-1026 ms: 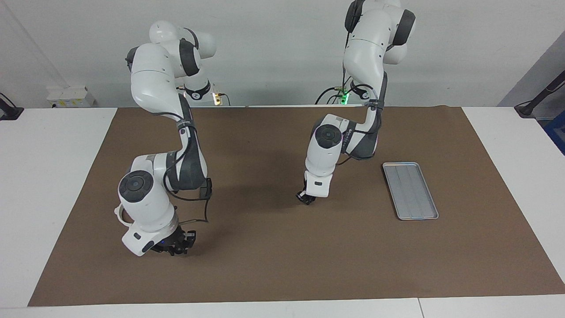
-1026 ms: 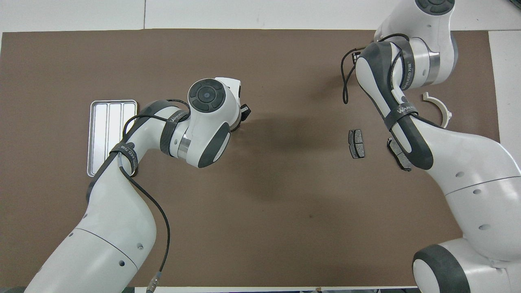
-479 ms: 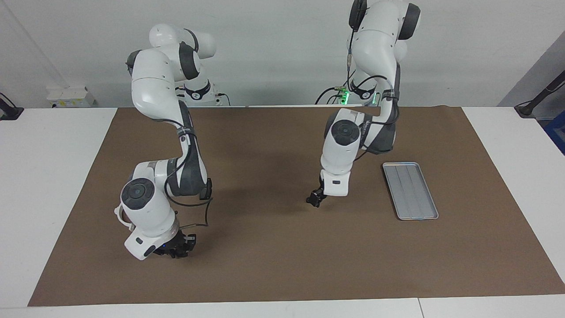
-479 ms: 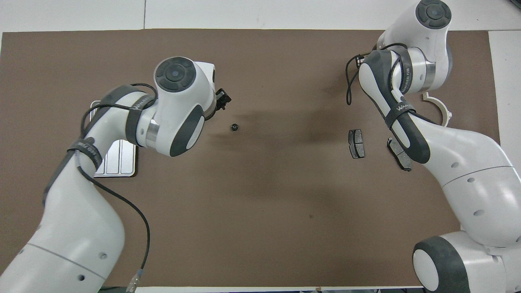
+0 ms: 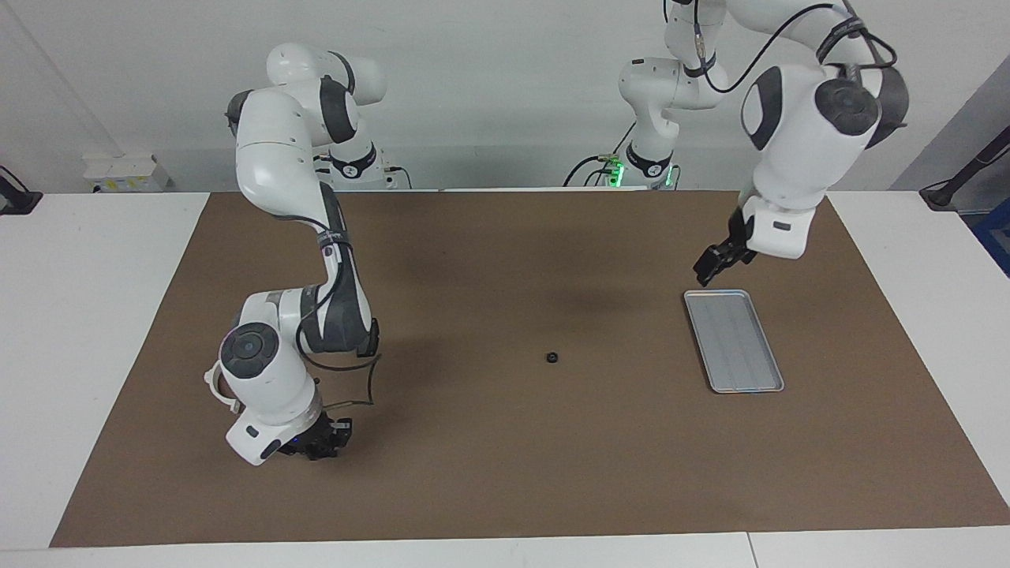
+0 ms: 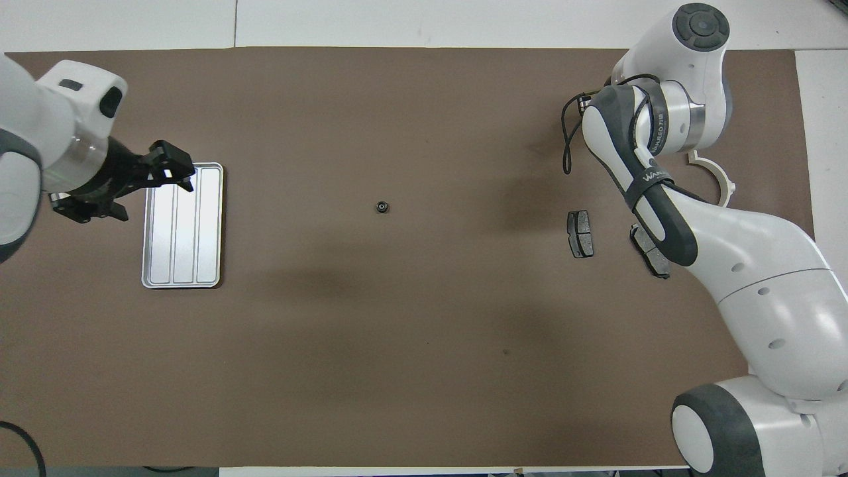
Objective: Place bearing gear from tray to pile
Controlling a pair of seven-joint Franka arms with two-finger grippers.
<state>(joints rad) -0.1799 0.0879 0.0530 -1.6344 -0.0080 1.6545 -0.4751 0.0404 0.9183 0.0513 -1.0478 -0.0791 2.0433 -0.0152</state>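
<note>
A brown mat [image 5: 505, 473] covers the white table [image 5: 79, 315] before a pale wall. The bearing gear [image 5: 552, 357] lies mid-frame on the mat, between the tray [image 5: 734, 341] and the pile [image 6: 583, 233]. The left gripper [image 5: 708, 265], released, hangs above the tray's upper edge. The right gripper [image 5: 319, 443] is low at lower left; its state I cannot tell.

A matt brown mat [image 5: 473, 473] covers the white tabletop [image 5: 87, 331]. The tray [image 6: 182, 225] is silver-grey, with pale lengthwise ridges running along it. The bearing gear [image 5: 553, 357] is black with a glint of metal. In the pile, the two brake-pad pieces [image 6: 581, 233] are dark grey and speckled, and the curved bracket [image 6: 719, 179] is off-white. Both arms are glossy white with charcoal-grey joint bands and black cables. The left pincer [image 5: 708, 264] and the right pincer [image 5: 322, 443] are black.
</note>
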